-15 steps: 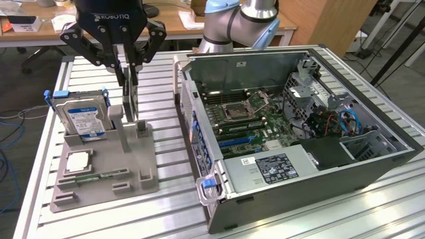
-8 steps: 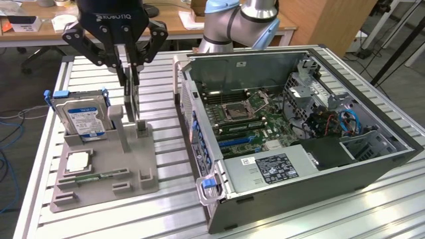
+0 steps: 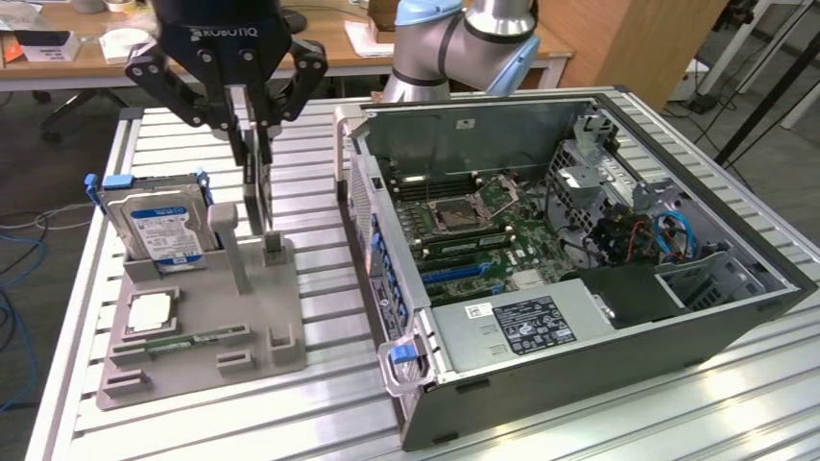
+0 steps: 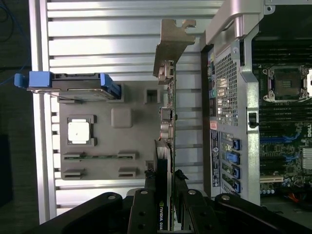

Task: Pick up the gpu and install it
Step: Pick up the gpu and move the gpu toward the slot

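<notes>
GPU: thin dark circuit card with a silver metal end bracket. It hangs upright and edge-on, its upper edge clamped between the fingers of the black two-finger claw.

Slatted aluminium desk carries everything.

Open dark-grey tower computer case lies on its side at 3 o'clock from the card in the exterior view, with the green motherboard exposed.

Grey moulded parts tray sits directly under the card. The card's lower edge is in the air above the tray's slotted posts, clear of them.

Silver hard drive with blue-white label stands at 9 o'clock from the card, apart from it.

Judgement: this carry wants a steady move with the card kept plumb. The grip looks narrow, so any swing could twist the card or knock it against the case wall.
</notes>
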You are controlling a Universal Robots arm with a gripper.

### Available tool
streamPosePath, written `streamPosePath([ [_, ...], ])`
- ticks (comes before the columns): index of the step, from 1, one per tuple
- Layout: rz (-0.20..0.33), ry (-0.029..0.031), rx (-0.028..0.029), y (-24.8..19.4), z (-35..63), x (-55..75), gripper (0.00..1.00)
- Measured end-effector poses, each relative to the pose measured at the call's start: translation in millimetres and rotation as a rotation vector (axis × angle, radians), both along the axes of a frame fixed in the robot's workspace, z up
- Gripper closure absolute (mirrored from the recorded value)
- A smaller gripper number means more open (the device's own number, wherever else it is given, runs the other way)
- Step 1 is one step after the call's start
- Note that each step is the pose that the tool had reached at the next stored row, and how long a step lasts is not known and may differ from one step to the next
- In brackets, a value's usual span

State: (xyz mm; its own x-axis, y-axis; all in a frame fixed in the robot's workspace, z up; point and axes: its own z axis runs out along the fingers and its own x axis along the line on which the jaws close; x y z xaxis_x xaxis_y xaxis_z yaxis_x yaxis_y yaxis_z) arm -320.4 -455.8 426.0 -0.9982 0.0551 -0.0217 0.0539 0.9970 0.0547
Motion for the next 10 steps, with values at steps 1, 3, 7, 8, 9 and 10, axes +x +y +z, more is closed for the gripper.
streamPosePath([
  [1, 0.0, 0.0, 0.0, 0.0, 0.0, 0.6, 0.74],
  [3, 0.0, 0.0, 0.0, 0.0, 0.0, 2.3, 0.74],
  [7, 0.0, 0.0001, 0.0001, 0.0, 0.0, 5.4, 0.74],
  [8, 0.0, 0.0001, 0.0, 0.0, 0.0, 6.3, 0.74],
  [9, 0.0, 0.0, 0.0, 0.0, 0.0, 7.3, 0.74],
  [10, 0.0, 0.0001, 0.0, 0.0, 0.0, 8.4, 0.74],
])
